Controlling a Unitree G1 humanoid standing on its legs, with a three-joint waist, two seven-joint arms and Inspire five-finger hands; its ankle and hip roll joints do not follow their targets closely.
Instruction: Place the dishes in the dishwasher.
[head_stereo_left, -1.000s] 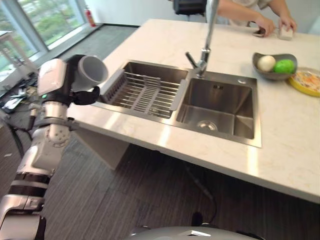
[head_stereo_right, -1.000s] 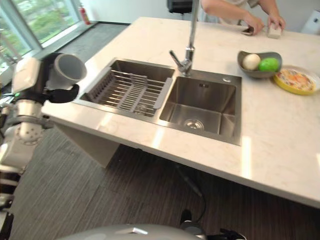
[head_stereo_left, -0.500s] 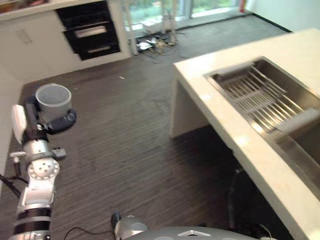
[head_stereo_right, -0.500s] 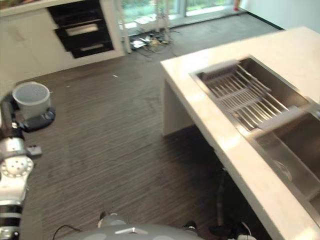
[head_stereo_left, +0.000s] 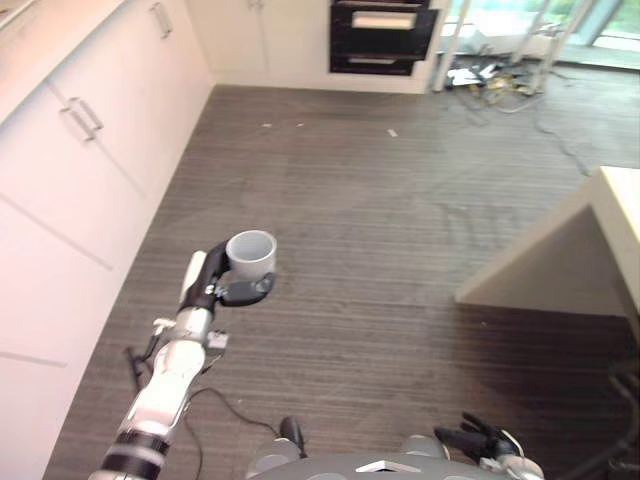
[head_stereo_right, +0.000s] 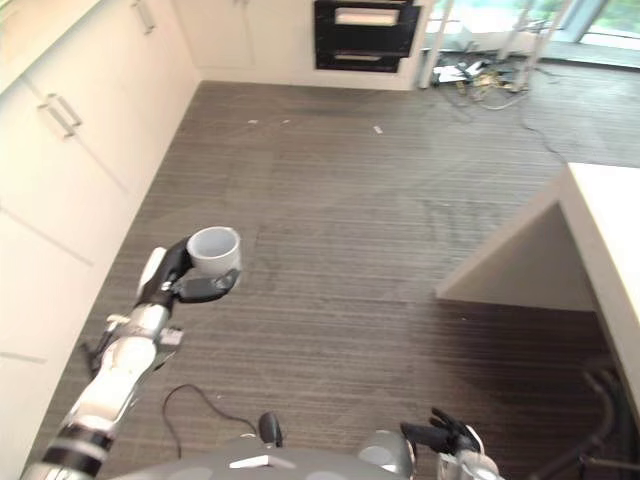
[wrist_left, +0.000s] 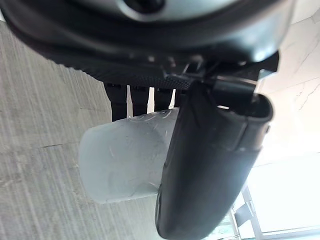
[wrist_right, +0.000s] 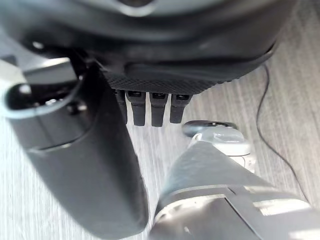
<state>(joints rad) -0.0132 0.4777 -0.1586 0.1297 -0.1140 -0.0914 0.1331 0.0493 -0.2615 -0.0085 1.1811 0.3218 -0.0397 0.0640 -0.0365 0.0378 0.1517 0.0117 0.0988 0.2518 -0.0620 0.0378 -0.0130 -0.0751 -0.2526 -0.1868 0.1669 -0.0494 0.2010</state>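
One grey cup (head_stereo_left: 251, 255); two hands (left hand (head_stereo_left: 222, 283), right hand (head_stereo_right: 447, 436)); one oven (head_stereo_left: 384, 35); several cabinet handles.

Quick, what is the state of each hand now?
Left hand: shut on the grey cup.
Right hand: open, holding nothing.

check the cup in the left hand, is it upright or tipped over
Upright. The grey cup sits in the left hand with its open mouth facing up, the round rim showing from above. Whether anything is inside cannot be told.
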